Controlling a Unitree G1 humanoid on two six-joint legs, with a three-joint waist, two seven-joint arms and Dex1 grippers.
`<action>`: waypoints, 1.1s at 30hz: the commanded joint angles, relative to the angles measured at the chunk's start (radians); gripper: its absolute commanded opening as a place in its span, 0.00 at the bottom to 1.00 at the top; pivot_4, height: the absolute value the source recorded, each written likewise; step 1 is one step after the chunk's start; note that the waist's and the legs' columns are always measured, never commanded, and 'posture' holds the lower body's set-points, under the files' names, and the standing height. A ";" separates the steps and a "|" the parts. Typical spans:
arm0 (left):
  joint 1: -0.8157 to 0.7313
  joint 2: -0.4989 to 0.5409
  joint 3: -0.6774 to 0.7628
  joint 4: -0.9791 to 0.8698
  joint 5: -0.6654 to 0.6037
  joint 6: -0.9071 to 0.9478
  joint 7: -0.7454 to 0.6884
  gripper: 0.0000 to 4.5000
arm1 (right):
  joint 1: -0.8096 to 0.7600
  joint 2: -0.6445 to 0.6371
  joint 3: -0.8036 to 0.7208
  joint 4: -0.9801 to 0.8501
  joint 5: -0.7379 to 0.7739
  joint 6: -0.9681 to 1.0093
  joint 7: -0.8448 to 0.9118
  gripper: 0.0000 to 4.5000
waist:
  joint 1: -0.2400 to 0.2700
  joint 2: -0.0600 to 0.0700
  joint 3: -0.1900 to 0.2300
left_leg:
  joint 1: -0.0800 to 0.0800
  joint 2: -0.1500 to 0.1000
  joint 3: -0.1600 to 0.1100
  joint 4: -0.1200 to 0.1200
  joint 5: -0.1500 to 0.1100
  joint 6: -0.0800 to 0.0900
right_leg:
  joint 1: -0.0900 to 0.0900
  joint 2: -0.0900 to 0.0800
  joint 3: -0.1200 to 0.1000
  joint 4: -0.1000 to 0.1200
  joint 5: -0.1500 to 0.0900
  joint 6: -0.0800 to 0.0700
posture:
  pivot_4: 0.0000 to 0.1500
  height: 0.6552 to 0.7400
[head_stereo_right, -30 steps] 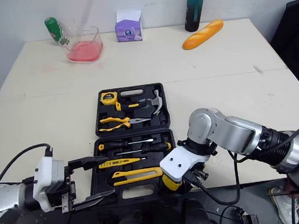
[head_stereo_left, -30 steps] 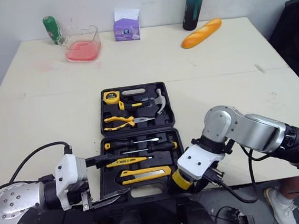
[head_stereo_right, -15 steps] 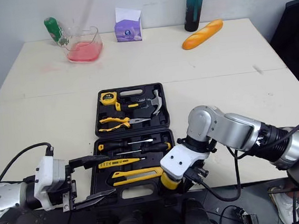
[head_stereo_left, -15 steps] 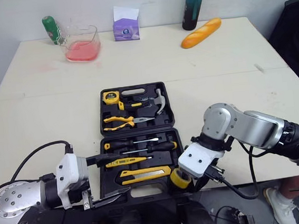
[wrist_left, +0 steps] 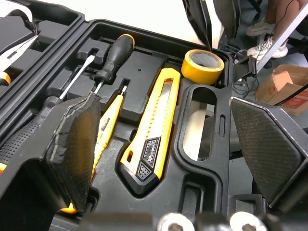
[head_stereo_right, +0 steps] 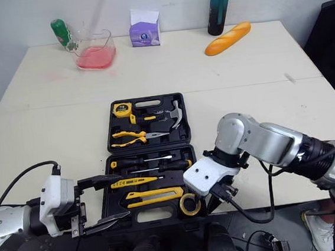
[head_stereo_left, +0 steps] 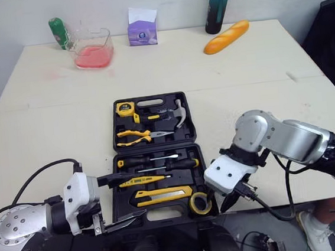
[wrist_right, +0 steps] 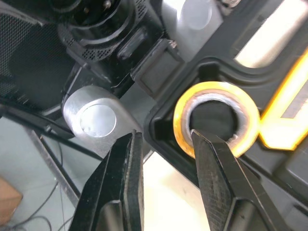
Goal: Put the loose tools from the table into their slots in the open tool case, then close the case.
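The black tool case [head_stereo_left: 114, 143] holds a yellow-and-black utility knife [head_stereo_left: 162, 195] and, at its five o'clock corner, a yellow tape roll [head_stereo_left: 200, 203]. It lies on a cream surface [head_stereo_left: 47, 113]. Toward twelve o'clock stand a purple tissue box [head_stereo_left: 142, 32], a clear tub [head_stereo_left: 109, 39] of pink liquid, a teal bottle [head_stereo_left: 217, 5] and an orange-brown baguette [head_stereo_left: 225, 37].

Case wall [wrist_right: 161, 126] between right fingers [wrist_right: 217, 169]; table [head_stereo_left: 272, 100] open right of case.
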 commanded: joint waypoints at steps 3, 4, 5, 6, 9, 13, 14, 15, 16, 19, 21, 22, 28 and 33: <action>0.001 -0.005 0.022 -0.020 -0.026 -0.004 -0.001 1.00 | 0.082 -0.022 -0.177 0.026 0.136 0.052 0.050 0.37 | 0.000 0.000 0.000 | 0.000 0.000 0.000 0.000 0.000 0.000 | 0.000 0.000 0.000 0.000 0.000 0.000 | 1.00 1.00; -0.001 -0.005 0.025 -0.020 -0.030 -0.001 0.000 1.00 | 0.111 -0.029 -0.205 0.039 0.149 0.037 0.050 0.37 | 0.001 0.000 0.000 | 0.000 0.000 0.000 0.000 0.000 0.000 | 0.000 0.000 0.000 -0.001 0.000 0.000 | 1.00 1.00; -0.001 -0.006 0.028 -0.019 -0.032 -0.001 0.001 1.00 | 0.131 -0.031 -0.225 0.045 0.155 0.027 0.050 0.37 | 0.001 0.000 0.000 | 0.000 0.000 0.000 0.000 0.000 0.000 | 0.000 0.000 0.000 0.000 0.000 0.000 | 1.00 1.00; -0.002 -0.005 0.030 -0.018 -0.036 -0.001 -0.001 1.00 | 0.166 -0.034 -0.258 0.062 0.169 0.022 0.050 0.37 | 0.001 0.000 0.000 | 0.000 0.000 0.000 0.000 -0.001 0.000 | 0.000 0.000 0.000 -0.001 0.000 0.000 | 1.00 1.00; -0.012 0.012 0.031 0.007 -0.014 -0.033 -0.040 1.00 | 0.329 0.004 -0.455 0.139 0.244 -0.043 0.019 0.37 | 0.006 -0.001 0.000 | 0.000 0.000 0.000 0.000 -0.001 0.001 | 0.001 0.000 -0.001 -0.001 0.000 0.000 | 1.00 1.00; -0.050 0.005 0.033 0.056 -0.003 -0.074 -0.067 1.00 | 0.447 0.022 -0.586 0.132 0.263 0.012 -0.026 0.37 | 0.005 -0.001 0.000 | 0.000 -0.001 0.000 0.001 -0.001 0.001 | 0.002 0.000 0.000 0.000 0.000 0.000 | 1.00 1.00; -0.051 0.004 0.035 0.062 -0.003 -0.080 -0.072 1.00 | 0.460 0.028 -0.601 0.124 0.257 0.022 -0.030 0.37 | 0.005 -0.001 0.000 | 0.000 0.000 0.000 0.001 -0.001 0.001 | 0.002 0.000 -0.001 0.000 0.000 0.000 | 1.00 1.00; -0.052 0.005 0.038 0.067 -0.006 -0.079 -0.077 1.00 | 0.475 0.035 -0.615 0.115 0.256 0.030 -0.031 0.37 | 0.001 -0.001 0.000 | 0.000 0.000 0.000 0.001 -0.001 0.001 | 0.002 0.000 -0.001 0.000 0.000 0.000 | 1.00 1.00; -0.066 0.003 0.035 0.080 -0.005 -0.087 -0.079 1.00 | 0.505 0.047 -0.640 0.111 0.260 0.031 -0.048 0.33 | 0.000 -0.001 0.000 | 0.001 0.000 0.000 0.001 -0.001 0.001 | 0.002 0.000 0.000 0.000 0.000 0.000 | 1.00 1.00; -0.094 0.006 0.015 0.106 -0.006 -0.087 -0.093 1.00 | 0.599 0.120 -0.710 0.073 0.262 0.006 -0.123 0.08 | 0.004 -0.001 0.000 | 0.000 0.002 0.000 0.000 -0.001 0.000 | 0.002 0.003 -0.001 0.000 0.000 0.000 | 1.00 1.00; -0.102 0.010 0.004 0.108 -0.012 -0.077 -0.102 1.00 | 0.629 0.159 -0.731 0.047 0.251 -0.009 -0.138 0.00 | 0.003 -0.001 0.000 | 0.000 0.002 0.001 0.000 -0.001 0.000 | 0.002 0.003 0.000 0.000 0.000 0.000 | 1.00 1.00; -0.109 0.014 -0.004 0.108 -0.017 -0.067 -0.105 1.00 | 0.643 0.171 -0.734 0.037 0.243 -0.010 -0.139 0.00 | 0.003 -0.001 0.000 | 0.000 0.002 0.001 0.000 -0.001 0.000 | 0.002 0.003 0.000 0.001 0.000 0.000 | 1.00 1.00; -0.123 0.020 -0.043 0.097 -0.014 -0.067 -0.145 1.00 | 0.685 0.249 -0.670 0.032 0.127 -0.133 -0.090 0.00 | 0.003 -0.001 0.000 | 0.001 0.002 0.001 0.001 -0.001 0.000 | 0.002 0.003 0.000 0.000 0.000 0.000 | 1.00 1.00; -0.120 0.014 -0.041 0.081 -0.011 -0.073 -0.143 1.00 | 0.701 0.295 -0.642 0.021 0.096 -0.149 -0.078 0.00 | 0.003 -0.001 0.000 | 0.001 0.002 0.001 0.001 -0.001 0.000 | 0.002 0.004 0.000 0.001 0.000 0.000 | 1.00 1.00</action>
